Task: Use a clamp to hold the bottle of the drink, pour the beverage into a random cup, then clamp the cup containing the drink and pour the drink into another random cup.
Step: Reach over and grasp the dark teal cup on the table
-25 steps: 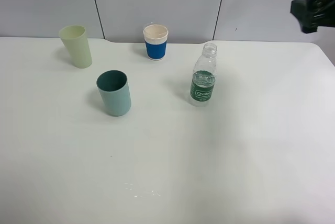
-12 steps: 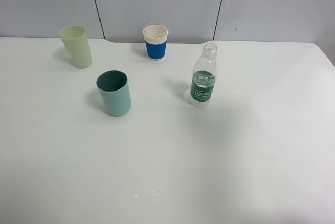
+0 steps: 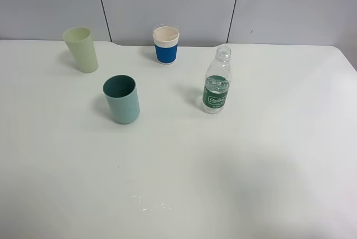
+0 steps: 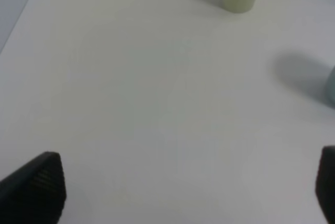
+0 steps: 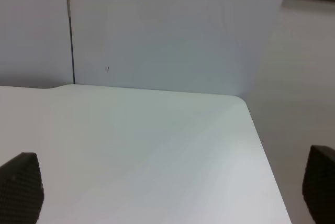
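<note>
Currently: bottle [image 3: 216,80] upright, green label [image 3: 215,100], white lettering illegible; left gripper [image 4: 187,185], right gripper [image 5: 167,185] spread wide, empty.

An uncapped bottle [image 3: 216,80] and three cups, all upright on the desk [image 3: 262,161].
The bottle is clear and ribbed, with a dark green label and white lettering; its clear beverage [image 3: 213,107] is hard to gauge. The teal tumbler [image 3: 121,99], darker green inside, stands ahead of the left gripper [image 4: 180,187] and off to one side, well apart from it. The blue-sleeved paper cup [image 3: 166,44], cream at the rim, stands farther from that gripper.
</note>
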{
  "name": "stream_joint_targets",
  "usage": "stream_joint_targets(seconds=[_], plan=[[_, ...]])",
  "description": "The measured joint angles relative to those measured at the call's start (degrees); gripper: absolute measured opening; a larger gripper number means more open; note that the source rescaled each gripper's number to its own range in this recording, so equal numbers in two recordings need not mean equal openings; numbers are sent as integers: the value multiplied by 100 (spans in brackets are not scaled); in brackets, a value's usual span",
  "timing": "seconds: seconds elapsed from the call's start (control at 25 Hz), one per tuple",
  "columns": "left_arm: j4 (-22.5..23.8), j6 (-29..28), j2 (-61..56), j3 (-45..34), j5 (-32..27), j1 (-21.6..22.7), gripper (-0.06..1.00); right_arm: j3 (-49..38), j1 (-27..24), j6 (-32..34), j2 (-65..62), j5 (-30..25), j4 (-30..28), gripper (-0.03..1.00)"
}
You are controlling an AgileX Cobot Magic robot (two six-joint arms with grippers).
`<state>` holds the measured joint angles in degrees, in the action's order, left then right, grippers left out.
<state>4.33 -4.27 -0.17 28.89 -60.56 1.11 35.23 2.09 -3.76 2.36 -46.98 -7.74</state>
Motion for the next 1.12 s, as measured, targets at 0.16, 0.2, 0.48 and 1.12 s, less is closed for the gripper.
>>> stream_joint_targets(seconds=[0.16, 0.2, 0.48, 1.12], plan=[[0, 0, 0, 0, 0, 0, 89, 0, 0, 27, -253, -377, 6, 100], [0, 0, 0, 0, 0, 0, 89, 0, 0, 27, -253, -496, 16, 100], [0, 0, 0, 0, 0, 0, 89, -491, 0, 91, -253, -800, 446, 100], [0, 0, 0, 0, 0, 0, 89, -685, 0, 376, -253, -1314, 774, 100]])
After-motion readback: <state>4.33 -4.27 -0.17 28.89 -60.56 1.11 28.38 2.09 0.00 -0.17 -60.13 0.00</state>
